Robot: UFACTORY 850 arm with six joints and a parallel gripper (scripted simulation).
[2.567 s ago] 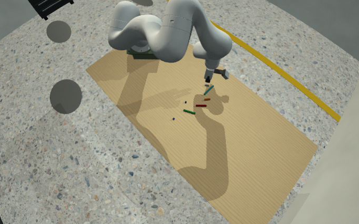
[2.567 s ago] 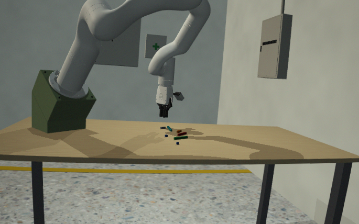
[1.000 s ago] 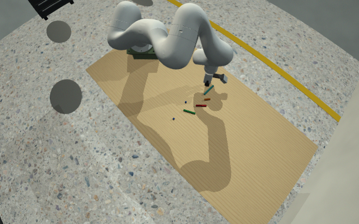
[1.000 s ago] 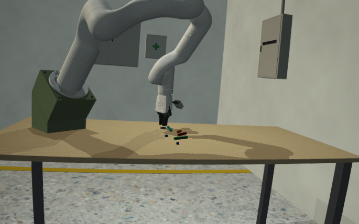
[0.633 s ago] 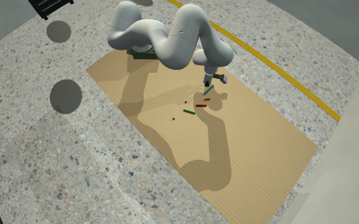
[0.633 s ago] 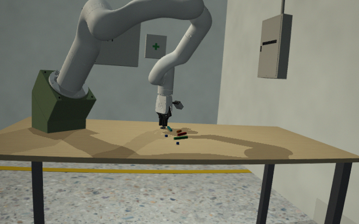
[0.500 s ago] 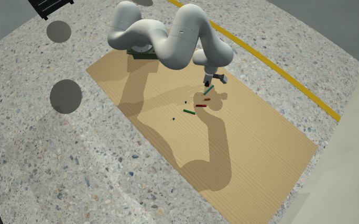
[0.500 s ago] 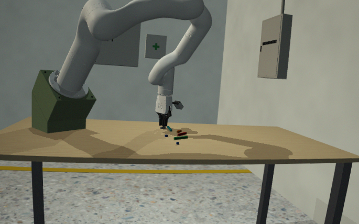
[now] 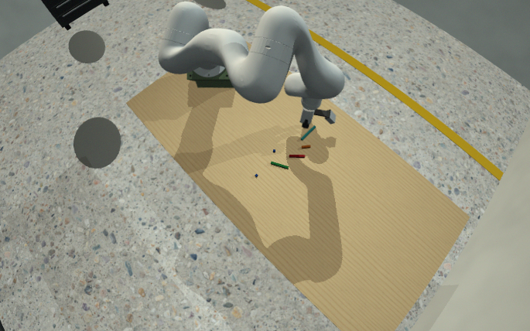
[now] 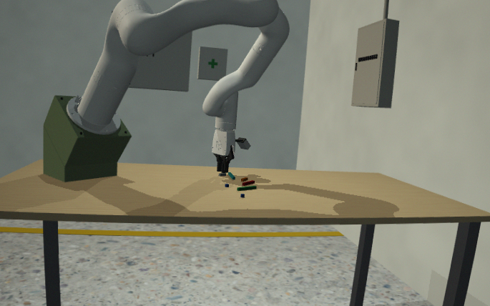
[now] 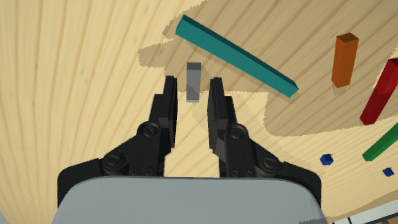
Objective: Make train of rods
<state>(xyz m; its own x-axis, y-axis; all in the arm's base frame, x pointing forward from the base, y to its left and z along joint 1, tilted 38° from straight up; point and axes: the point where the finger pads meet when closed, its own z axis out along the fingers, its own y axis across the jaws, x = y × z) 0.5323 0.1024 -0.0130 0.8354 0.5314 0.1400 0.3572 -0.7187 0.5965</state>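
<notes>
A short grey rod [image 11: 193,82] lies flat on the table, just beside one end of the long turquoise rod [image 11: 235,55]. My gripper [image 11: 193,92] hangs a little above the grey rod with its fingers partly apart and nothing between them; in the wrist view the rod shows in the gap between the fingertips. In the side view the gripper [image 10: 222,168] stands just over the grey rod [image 10: 222,174]. The orange rod [image 11: 344,59], the red rod [image 11: 381,92] and the green rod [image 11: 382,142] lie apart to the right. In the overhead view the gripper [image 9: 305,123] hides the grey rod.
Two small blue cubes [image 11: 326,159] [image 11: 388,172] lie near the green rod. The arm's green base [image 10: 81,140] stands at the table's far left. The rods sit close together in the arm's shadow near the table's middle [image 9: 295,151].
</notes>
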